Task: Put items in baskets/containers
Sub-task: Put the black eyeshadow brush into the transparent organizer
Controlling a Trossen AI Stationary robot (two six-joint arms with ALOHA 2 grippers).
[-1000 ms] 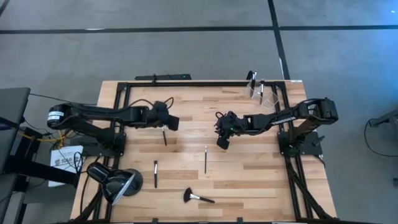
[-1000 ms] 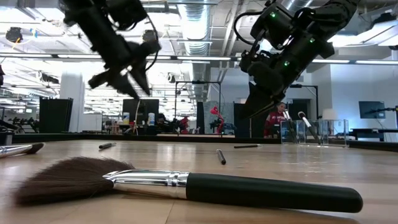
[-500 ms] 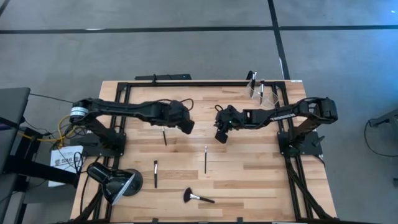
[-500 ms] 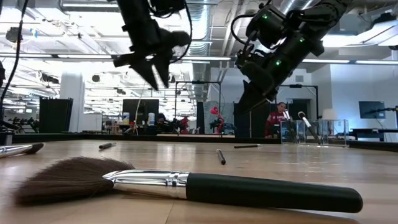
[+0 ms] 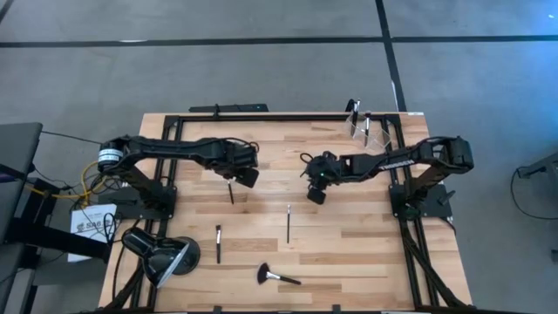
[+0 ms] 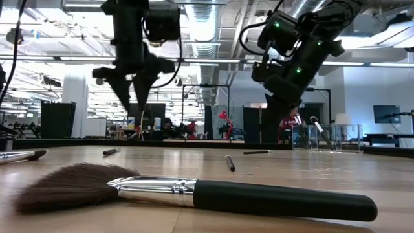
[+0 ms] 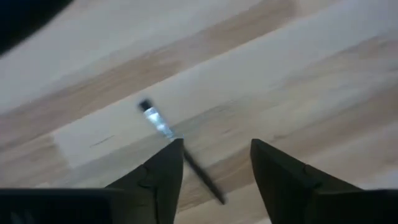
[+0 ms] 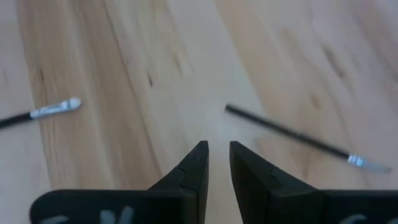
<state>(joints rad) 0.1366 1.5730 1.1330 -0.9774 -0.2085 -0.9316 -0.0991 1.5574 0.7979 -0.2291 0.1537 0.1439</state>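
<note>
Thin dark brushes lie flat on the wooden table: one point(image 5: 230, 191) just beside my left gripper point(image 5: 247, 177), one point(image 5: 289, 223) mid-table, one point(image 5: 217, 243) nearer the front. A larger brush with a fluffy black head point(image 5: 277, 277) lies at the front. The clear holder point(image 5: 360, 125) stands at the far right with brushes in it. My left gripper point(image 7: 216, 149) hangs open above the table, pointing down over a thin brush point(image 7: 160, 126). My right gripper point(image 5: 316, 194) hovers mid-table, its fingers point(image 8: 217, 149) a narrow gap apart with nothing between them.
A black dome-shaped lamp point(image 5: 161, 253) sits at the front left corner. A black frame point(image 5: 261, 117) runs along the table's far edge and sides. Bare wood lies between the two grippers and right of the mid-table brush.
My left gripper has edged toward mid-table and then come back almost to where it was. It has tipped from slanting to pointing nearly straight down, and its fingers have spread wider. The brushes have not moved.
</note>
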